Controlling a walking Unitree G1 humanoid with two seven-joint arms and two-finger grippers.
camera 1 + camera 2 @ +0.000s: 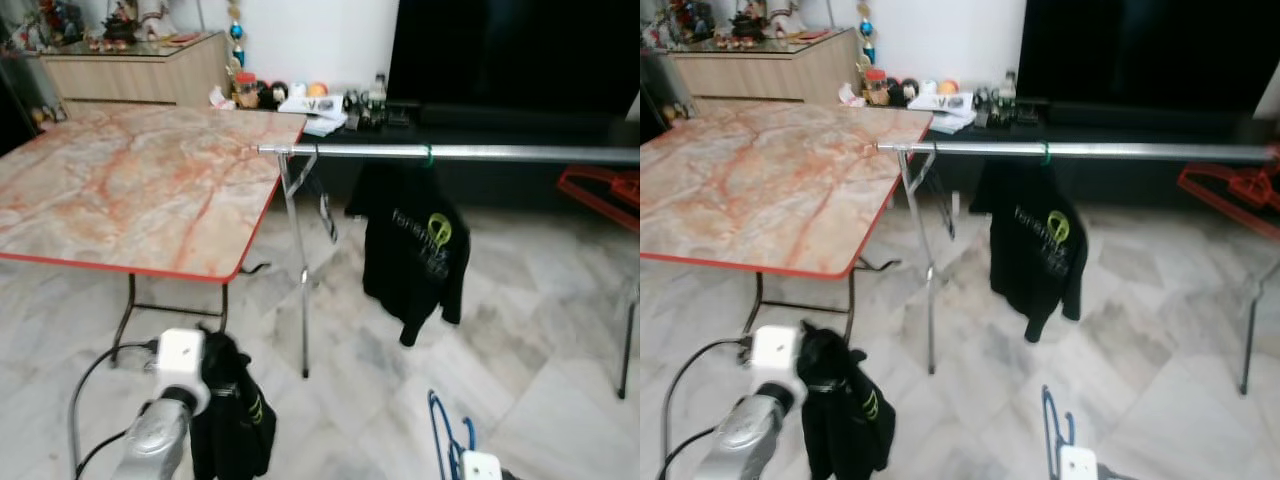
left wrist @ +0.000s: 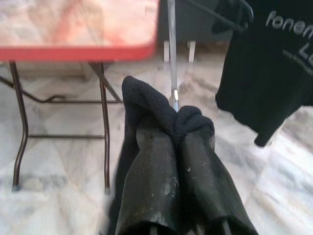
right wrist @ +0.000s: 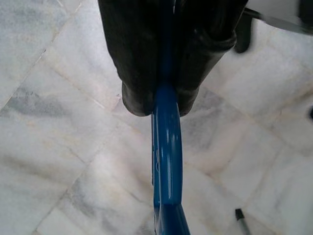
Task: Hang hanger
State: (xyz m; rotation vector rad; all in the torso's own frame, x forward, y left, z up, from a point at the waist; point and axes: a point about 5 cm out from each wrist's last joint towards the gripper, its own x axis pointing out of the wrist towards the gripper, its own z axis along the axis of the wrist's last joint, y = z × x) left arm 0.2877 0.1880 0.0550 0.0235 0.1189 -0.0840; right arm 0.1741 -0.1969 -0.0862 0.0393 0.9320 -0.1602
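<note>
The right gripper (image 3: 160,100) has its two black fingers pressed together on a blue hanger (image 3: 166,161), a glossy plastic strip that curves away from the fingertips over pale veined marble floor (image 3: 58,147); in the head views the hanger's thin blue loops (image 1: 445,430) rise low down in front of the robot on its right, well short of the rail. The left gripper (image 2: 173,127) is clamped on a black garment (image 1: 232,415), whose mesh-textured fabric bunches over the fingertips and hangs limp below the silver arm. A round, shiny metal rail (image 1: 450,153) runs level across the scene on thin metal legs, and a black shirt (image 1: 415,245) with a yellow-green logo and pale lettering hangs from it on a green hook, its sleeves drooping. To the robot's left stands a folding table (image 1: 140,190) with a pinkish marble-patterned top, a red edge and dark tubular legs, one corner just beside the rail's end. Behind the rail a low dark shelf (image 1: 470,118) carries small clutter, beneath a large black screen (image 1: 510,50).
</note>
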